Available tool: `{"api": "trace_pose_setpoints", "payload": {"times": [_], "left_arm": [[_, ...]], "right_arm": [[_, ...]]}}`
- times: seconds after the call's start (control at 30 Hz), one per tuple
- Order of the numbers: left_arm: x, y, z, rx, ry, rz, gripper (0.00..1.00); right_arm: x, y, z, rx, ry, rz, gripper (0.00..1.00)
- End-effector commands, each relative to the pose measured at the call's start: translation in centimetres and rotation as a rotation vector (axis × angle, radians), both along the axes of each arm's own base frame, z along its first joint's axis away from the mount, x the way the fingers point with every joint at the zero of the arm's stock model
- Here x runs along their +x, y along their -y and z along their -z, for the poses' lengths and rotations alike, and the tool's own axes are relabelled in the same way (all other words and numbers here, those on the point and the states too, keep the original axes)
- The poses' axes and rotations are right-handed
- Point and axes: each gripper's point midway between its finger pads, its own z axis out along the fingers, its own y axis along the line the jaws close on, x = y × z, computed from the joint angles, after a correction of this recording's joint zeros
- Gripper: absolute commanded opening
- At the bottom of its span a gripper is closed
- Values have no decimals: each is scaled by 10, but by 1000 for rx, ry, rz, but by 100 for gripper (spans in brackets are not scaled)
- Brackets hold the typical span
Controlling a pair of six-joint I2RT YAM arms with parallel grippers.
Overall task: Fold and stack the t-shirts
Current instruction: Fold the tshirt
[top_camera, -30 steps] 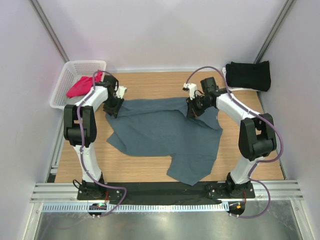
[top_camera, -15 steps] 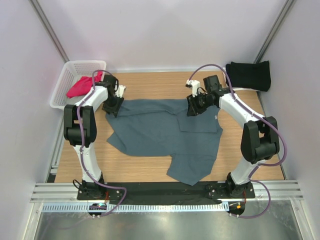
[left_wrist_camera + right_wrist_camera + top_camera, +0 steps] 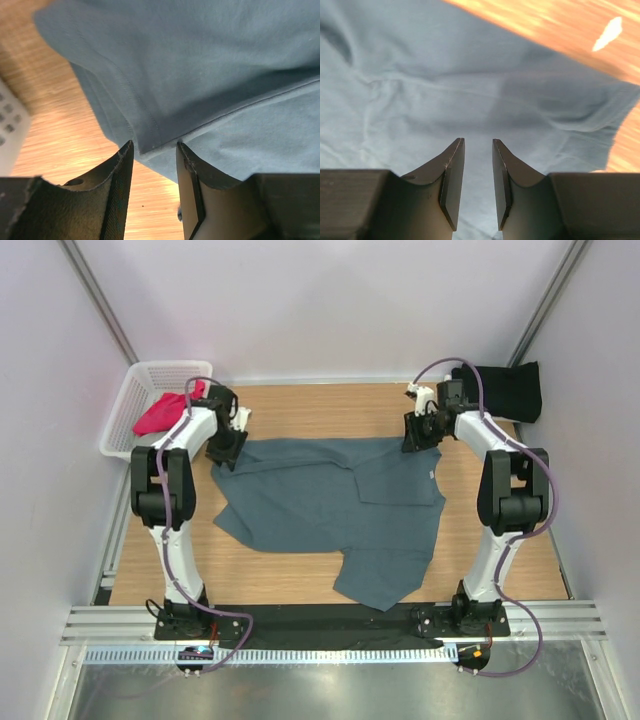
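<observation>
Now that my right gripper [image 3: 478,142] has let go and parted a little, holding nothing, the slate blue-grey cloth t-shirt [image 3: 330,505] lies spread on the wooden table [image 3: 320,410]. My left gripper [image 3: 152,146], part open, straddles its hem ungripped, so I judge folding can start.

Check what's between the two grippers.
The blue-grey shirt: its far edge runs from the left gripper to the right gripper, with nothing else along that stretch. The top view shows it.
</observation>
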Motion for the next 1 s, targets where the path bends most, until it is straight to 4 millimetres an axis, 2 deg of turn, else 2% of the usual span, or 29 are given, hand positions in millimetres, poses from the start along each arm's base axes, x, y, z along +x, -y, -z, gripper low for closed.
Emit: {"api": "trace_pose_setpoints", "payload": {"times": [0.0,0.17,0.33,0.43,0.67,0.8,0.87,0.9,0.97], "left_arm": [[-2,2,1,-21,-31,-16,41],[-8,1,16,-17,-87,-25,39],[-8,0,19,-13,-95,-11,26],[-2,-8,22,32,-86,-22,27],[12,-10,31,53,-113,-30,30],[20,-10,33,54,-109,-37,30],[27,-9,31,50,-99,-37,30],[27,-9,35,51,-106,-35,30],[35,-8,33,52,-92,-37,30]], "right_arm": [[27,4,-20,-12,92,0,35],[40,13,-4,-22,82,21,35],[49,17,9,-45,72,24,35],[53,24,19,-72,56,48,35],[59,41,37,-129,25,116,35],[65,56,44,-174,21,163,35],[71,58,42,-181,32,171,35],[73,72,47,-183,24,198,35],[81,77,45,-195,38,212,35]]}}
